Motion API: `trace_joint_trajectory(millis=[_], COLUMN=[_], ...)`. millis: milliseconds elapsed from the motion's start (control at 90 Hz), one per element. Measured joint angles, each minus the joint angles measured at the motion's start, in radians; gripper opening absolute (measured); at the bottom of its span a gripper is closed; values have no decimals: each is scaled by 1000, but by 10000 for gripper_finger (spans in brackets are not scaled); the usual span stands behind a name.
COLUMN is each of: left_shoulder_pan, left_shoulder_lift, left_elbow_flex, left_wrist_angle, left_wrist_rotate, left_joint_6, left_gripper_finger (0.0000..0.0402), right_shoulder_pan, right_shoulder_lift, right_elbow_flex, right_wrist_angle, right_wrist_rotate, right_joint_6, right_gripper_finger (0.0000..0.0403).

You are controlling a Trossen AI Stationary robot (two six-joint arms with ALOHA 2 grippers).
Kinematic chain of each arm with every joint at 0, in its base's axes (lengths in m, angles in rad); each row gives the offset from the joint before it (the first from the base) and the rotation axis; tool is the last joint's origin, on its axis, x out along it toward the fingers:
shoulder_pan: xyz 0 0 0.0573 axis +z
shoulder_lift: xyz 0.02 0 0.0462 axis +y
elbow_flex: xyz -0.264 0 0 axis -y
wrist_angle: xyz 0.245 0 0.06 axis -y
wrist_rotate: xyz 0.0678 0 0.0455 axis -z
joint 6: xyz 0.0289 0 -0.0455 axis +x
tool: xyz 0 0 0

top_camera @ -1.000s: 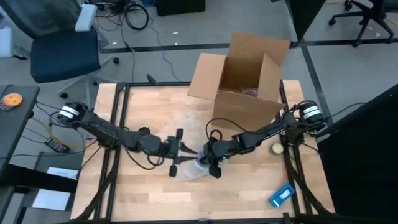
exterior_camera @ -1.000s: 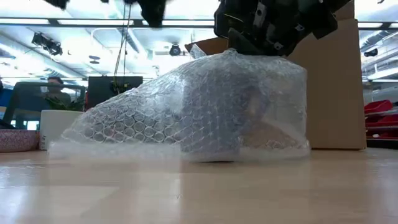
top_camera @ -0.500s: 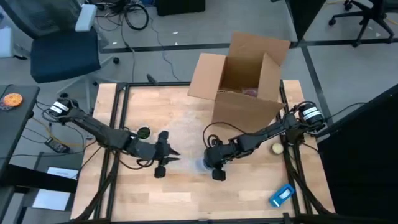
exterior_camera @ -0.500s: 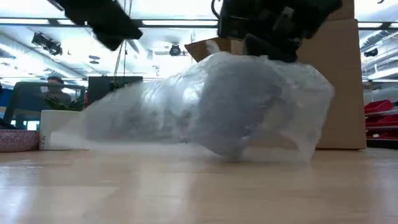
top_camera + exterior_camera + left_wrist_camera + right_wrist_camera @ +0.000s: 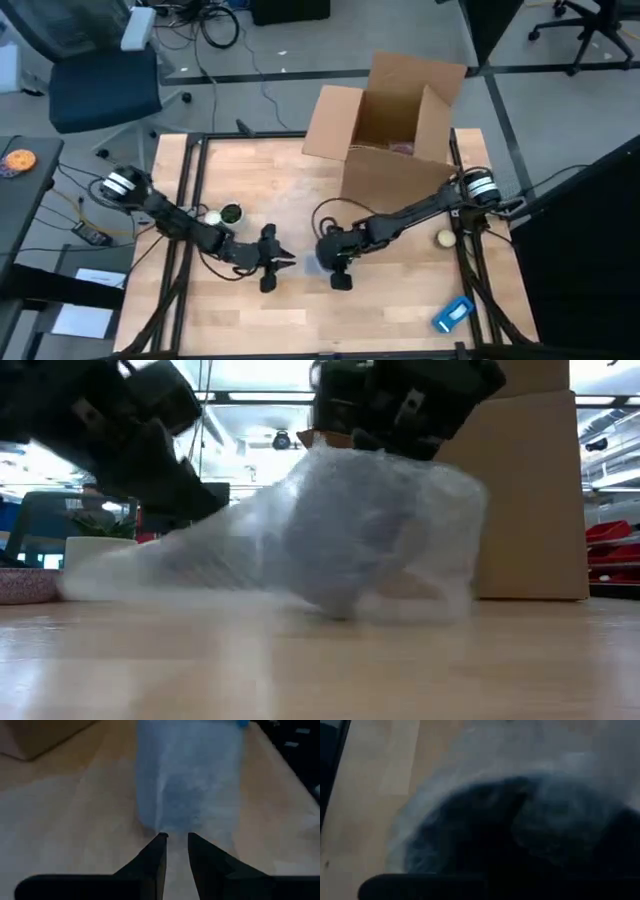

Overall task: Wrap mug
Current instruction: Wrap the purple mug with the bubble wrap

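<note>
Your left gripper (image 5: pixel 175 837) hangs low toward the table's (image 5: pixel 400 310) front edge, fingers slightly apart, tips at the bubble wrap (image 5: pixel 300 540). Just beyond, your right gripper (image 5: pixel 335 262) sits on the wrapped mug (image 5: pixel 350 530); its fingers I cannot tell. The cardboard box (image 5: pixel 390 130) stands at the back edge.

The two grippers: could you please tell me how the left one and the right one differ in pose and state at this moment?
The left gripper lies low, its fingers a narrow gap apart at the flat tail of the bubble wrap, pinching nothing visible. The right gripper sits on top of the wrapped mug; whether its fingers are closed cannot be seen. In the high view, the left is beside the bundle and the right is over it. Both are dark and face each other mid-table.
</note>
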State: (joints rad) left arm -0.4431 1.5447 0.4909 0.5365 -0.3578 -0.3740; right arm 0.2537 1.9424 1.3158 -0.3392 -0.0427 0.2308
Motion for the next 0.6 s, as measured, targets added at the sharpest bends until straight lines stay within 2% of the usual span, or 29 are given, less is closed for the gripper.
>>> trace_joint_trajectory(millis=[189, 344, 456, 600], left_shoulder_pan=[26, 31, 30, 33], left_shoulder_lift=[181, 286, 321, 328], left_elbow_flex=[78, 116, 123, 122], left_wrist_angle=[72, 99, 162, 205], left_wrist_rotate=[113, 119, 114, 56], left_joint_6=[3, -5, -20, 4], left_gripper_finger=[62, 62, 62, 62], right_shoulder_pan=[-18, -22, -21, -20], right_shoulder_lift=[110, 177, 188, 187], right_elbow_flex=[217, 358, 392, 392], right_wrist_angle=[-208, -309, -351, -394], right_wrist_rotate=[-31, -40, -48, -60], right_joint_6=[-58, -113, -136, -138], right_gripper_finger=[0, 0, 0, 0])
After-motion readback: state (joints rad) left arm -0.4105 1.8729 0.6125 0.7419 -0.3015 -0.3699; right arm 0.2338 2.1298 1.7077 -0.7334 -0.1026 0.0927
